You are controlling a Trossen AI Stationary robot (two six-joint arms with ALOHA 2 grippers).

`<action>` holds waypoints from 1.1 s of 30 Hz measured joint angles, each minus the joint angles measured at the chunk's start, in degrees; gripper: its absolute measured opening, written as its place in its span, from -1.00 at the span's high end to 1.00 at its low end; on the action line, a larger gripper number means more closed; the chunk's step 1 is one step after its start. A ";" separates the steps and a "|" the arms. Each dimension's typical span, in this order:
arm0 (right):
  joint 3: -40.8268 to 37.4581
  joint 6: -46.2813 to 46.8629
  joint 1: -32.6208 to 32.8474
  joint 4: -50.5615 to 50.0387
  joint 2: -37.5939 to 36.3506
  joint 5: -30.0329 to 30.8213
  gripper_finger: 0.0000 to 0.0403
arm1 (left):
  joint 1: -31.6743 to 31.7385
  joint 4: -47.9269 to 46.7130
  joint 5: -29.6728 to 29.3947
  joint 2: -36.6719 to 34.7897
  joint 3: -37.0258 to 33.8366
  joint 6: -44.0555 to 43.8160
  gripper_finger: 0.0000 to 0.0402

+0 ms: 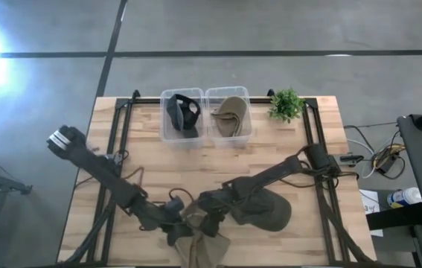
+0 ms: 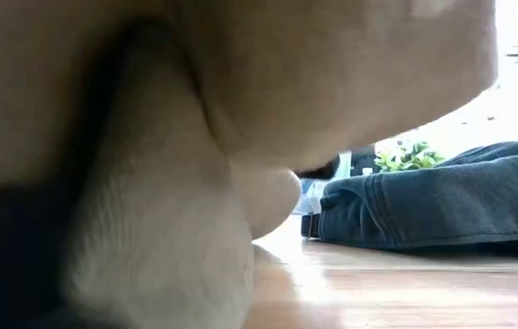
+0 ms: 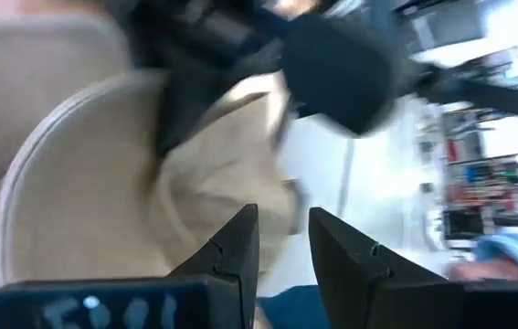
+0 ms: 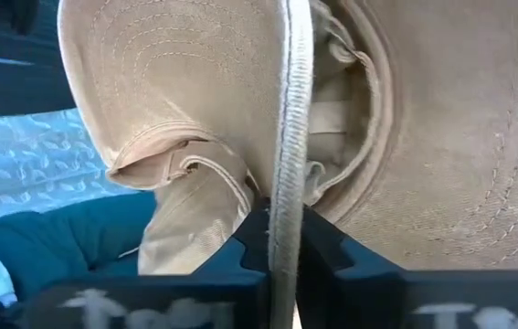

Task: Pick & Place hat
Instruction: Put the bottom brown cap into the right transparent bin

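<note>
A tan brimmed hat [image 1: 202,242] sits near the table's near edge, and both grippers meet at it. It fills most of the low view [image 2: 149,137]. My right gripper [image 4: 281,233] comes from the right and is shut on the hat's brim. My left gripper [image 3: 281,242] comes from the left. It is open with a narrow gap, and the hat's tan cloth [image 3: 204,174] lies just ahead of its fingertips. A dark grey-green hat [image 1: 269,212] lies flat on the table beside the right arm, also seen in the low view [image 2: 441,206]. My right gripper pinches the tan hat's brim at its stitched edge [image 4: 288,155] between its two fingers. The edge runs straight through the gap, and the crown's inside [image 4: 341,110] opens beyond it. In the low view the hat hangs in front of the camera.
Two clear bins stand at the table's far side. The left bin [image 1: 164,123] holds a black hat [image 1: 183,113] and the right bin [image 1: 249,119] holds a tan one [image 1: 230,115]. A small green plant [image 1: 286,104] stands to their right. Bare wood lies between the bins and the arms.
</note>
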 joint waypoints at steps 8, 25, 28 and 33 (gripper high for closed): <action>-0.07 -5.49 -0.14 -0.55 -7.74 12.31 0.94 | -0.92 0.42 -4.47 -12.20 0.07 4.95 0.54; -0.37 -14.87 -2.94 -14.24 -31.56 80.24 0.94 | -2.17 0.10 -13.80 -21.46 0.04 16.74 0.54; -0.37 -20.71 -5.37 -14.38 -34.12 91.52 0.94 | -2.17 -0.15 -15.26 -20.27 0.04 17.47 0.54; -0.39 -18.47 -15.50 -18.61 -34.99 87.98 0.94 | -2.09 -4.50 -20.72 -18.87 0.00 17.47 0.54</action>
